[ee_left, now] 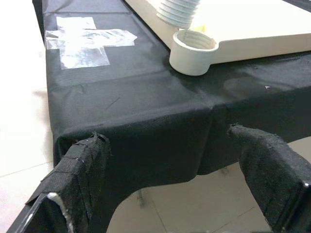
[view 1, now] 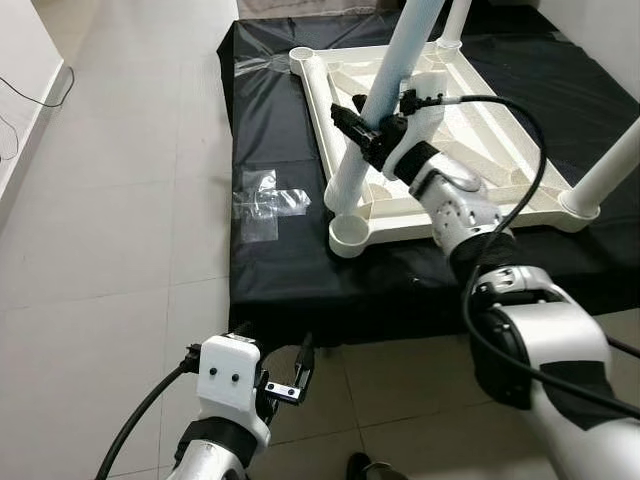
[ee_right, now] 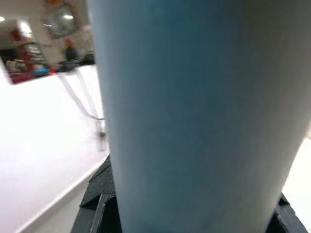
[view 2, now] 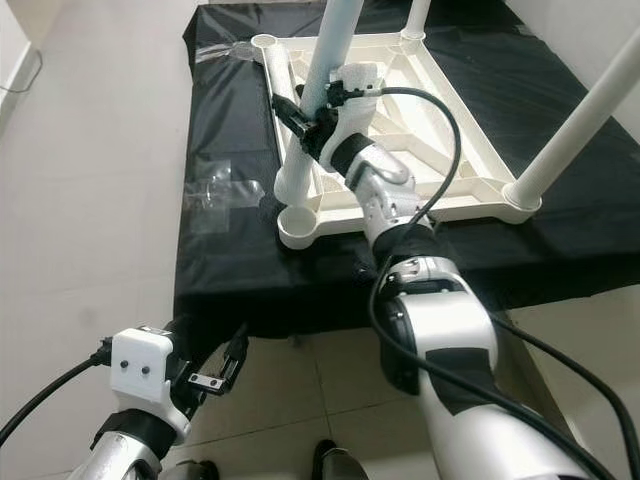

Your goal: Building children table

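A white children's table (view 1: 480,150) lies upside down on a black-covered platform (view 1: 280,270). My right gripper (view 1: 365,125) is shut on a pale blue-white leg (view 1: 385,95), seen close up in the right wrist view (ee_right: 194,116). The leg leans, and its ribbed lower end (ee_left: 179,10) hovers just behind the open near-left corner socket (ee_left: 193,52). Two legs stand in other corners: one at the near right (view 1: 610,165), one at the far side (view 1: 453,20). My left gripper (view 1: 275,345) hangs open below the platform's front edge, holding nothing.
Clear tape (view 1: 265,200) is stuck on the black cover left of the table. The far-left corner socket (view 1: 302,55) has no leg. Tiled floor (view 1: 110,250) spreads to the left, bounded by a white wall (view 1: 25,90) with a thin cable.
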You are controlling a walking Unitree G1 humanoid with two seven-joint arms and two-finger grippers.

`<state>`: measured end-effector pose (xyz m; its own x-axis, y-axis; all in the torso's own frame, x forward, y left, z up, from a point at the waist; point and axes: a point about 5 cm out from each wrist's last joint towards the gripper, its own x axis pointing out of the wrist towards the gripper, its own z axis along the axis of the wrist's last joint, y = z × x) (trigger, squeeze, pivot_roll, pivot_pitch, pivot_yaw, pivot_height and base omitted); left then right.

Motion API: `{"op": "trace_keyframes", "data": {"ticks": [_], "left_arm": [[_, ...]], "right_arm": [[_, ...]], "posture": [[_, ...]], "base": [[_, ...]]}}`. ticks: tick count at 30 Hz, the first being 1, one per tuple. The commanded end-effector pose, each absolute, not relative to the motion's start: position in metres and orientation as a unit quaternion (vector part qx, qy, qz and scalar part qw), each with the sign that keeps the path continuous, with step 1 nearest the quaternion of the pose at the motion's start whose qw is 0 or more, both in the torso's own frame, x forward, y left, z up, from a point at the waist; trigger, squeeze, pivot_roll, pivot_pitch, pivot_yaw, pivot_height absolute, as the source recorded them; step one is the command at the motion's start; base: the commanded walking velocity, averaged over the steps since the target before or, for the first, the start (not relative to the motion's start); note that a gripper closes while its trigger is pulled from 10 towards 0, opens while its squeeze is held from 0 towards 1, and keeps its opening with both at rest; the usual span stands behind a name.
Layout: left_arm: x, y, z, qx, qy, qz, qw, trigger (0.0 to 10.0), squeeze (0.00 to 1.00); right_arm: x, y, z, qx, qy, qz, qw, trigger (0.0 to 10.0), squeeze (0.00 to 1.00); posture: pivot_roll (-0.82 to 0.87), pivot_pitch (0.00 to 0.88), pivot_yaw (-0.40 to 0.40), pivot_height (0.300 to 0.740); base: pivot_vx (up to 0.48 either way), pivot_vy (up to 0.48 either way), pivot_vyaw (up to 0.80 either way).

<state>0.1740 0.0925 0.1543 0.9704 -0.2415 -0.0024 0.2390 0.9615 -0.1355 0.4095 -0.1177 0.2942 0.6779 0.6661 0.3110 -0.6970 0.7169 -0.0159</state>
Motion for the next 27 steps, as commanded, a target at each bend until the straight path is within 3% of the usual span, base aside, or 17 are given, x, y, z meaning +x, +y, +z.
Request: {"op": "trace_keyframes", "data": {"ticks": [1, 22, 24, 27], "left_arm": [[0.171, 0.091, 0.151, -0.066, 0.022, -0.121, 0.99, 10.0, 0.0], [0.171, 0.092, 0.149, -0.062, 0.026, -0.119, 0.991, 10.0, 0.0], [0.171, 0.093, 0.149, -0.062, 0.026, -0.119, 0.991, 10.0, 0.0], [0.172, 0.093, 0.15, -0.062, 0.026, -0.118, 0.991, 10.0, 0.0]], "right_arm": [[0.408, -0.114, 0.281, 0.06, -0.121, 0.409, 0.903, 10.0, 0.0], [0.404, -0.122, 0.28, 0.027, -0.1, 0.471, 0.876, 10.0, 0.0], [0.4, -0.119, 0.272, 0.005, -0.076, 0.515, 0.854, 10.0, 0.0], [0.398, -0.116, 0.268, -0.005, -0.064, 0.535, 0.842, 10.0, 0.0]], "posture": [[0.08, 0.248, -0.031, 0.74], [0.08, 0.23, -0.027, 0.74], [0.08, 0.239, -0.028, 0.74], [0.08, 0.239, -0.029, 0.74]], "base": [[0.0, 0.0, 0.0], [0.0, 0.0, 0.0], [0.0, 0.0, 0.0], [0.0, 0.0, 0.0]]}}
